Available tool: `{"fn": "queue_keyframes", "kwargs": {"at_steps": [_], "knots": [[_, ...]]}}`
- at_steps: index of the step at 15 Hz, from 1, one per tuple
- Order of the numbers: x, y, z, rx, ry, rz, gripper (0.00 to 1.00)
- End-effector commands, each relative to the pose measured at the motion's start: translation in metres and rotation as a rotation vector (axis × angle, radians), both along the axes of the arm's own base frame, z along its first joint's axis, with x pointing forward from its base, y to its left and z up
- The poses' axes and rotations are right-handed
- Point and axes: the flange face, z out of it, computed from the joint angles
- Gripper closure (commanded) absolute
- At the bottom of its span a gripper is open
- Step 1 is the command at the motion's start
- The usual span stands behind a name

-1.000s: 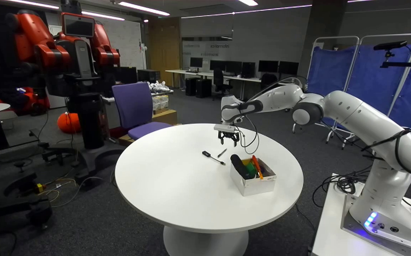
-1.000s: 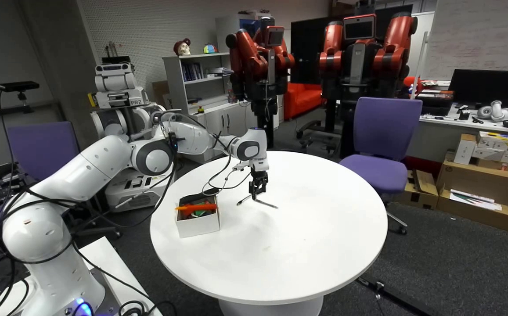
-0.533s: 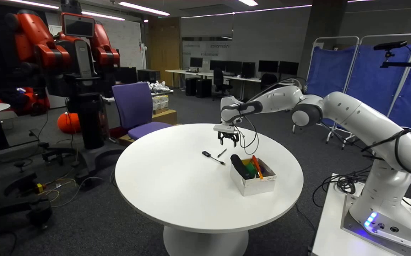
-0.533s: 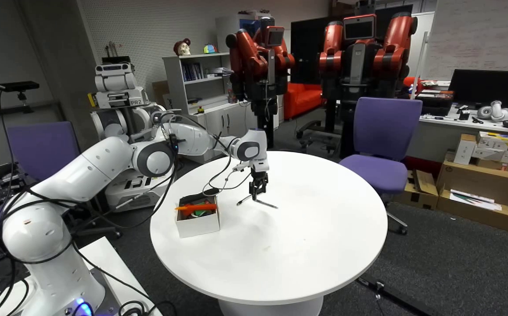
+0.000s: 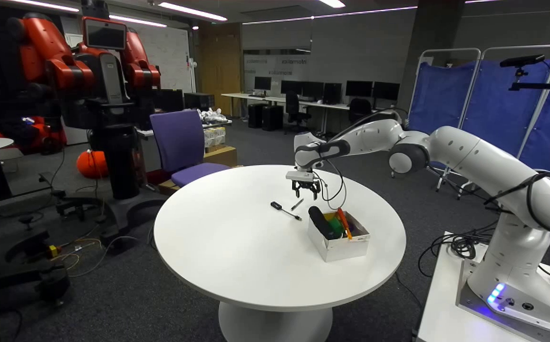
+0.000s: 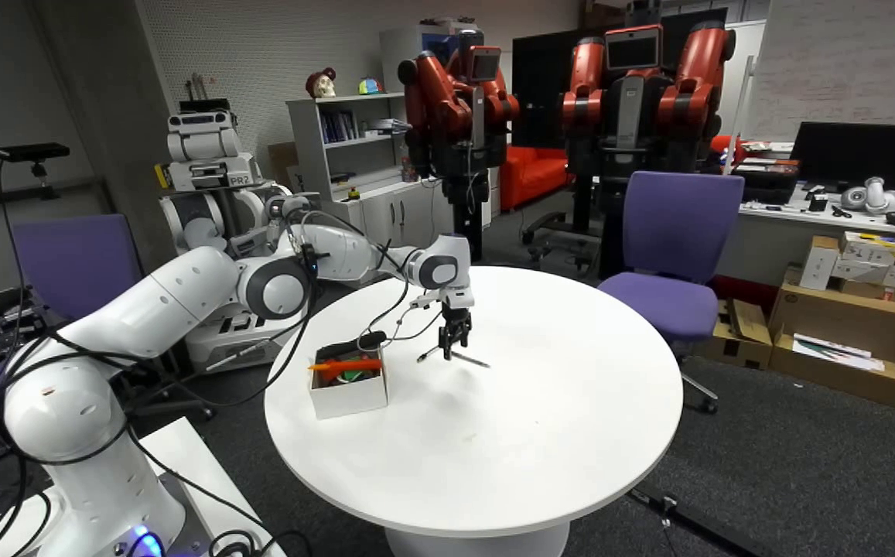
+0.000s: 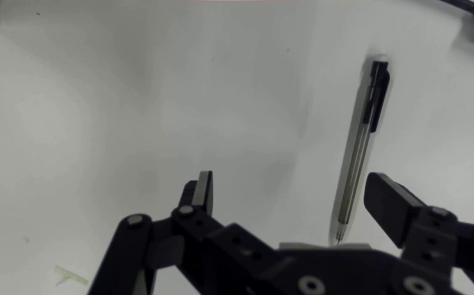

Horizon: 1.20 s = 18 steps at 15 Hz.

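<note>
I hold the gripper (image 7: 290, 184) above the round white surface (image 5: 222, 251) with its jaws spread wide, and in the wrist view the mechanical pencil (image 7: 359, 151) lies on that surface, showing between the jaws and closer to one. Near the pencil I see a black adapter cable (image 5: 278, 207), and farther out a white box (image 5: 346, 250) with an orange item (image 5: 344, 223) poking above its rim.
</note>
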Motion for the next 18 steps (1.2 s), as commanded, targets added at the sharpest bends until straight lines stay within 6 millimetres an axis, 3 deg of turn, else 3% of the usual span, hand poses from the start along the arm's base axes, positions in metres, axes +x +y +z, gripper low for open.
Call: {"fn": "queue_keyframes", "kwargs": {"at_steps": [1,18], "knots": [[0.003,-0.002,0.000,-0.037,0.010,-0.010,0.00],[0.007,0.000,-0.021,-0.089,0.002,0.032,0.00]]}}
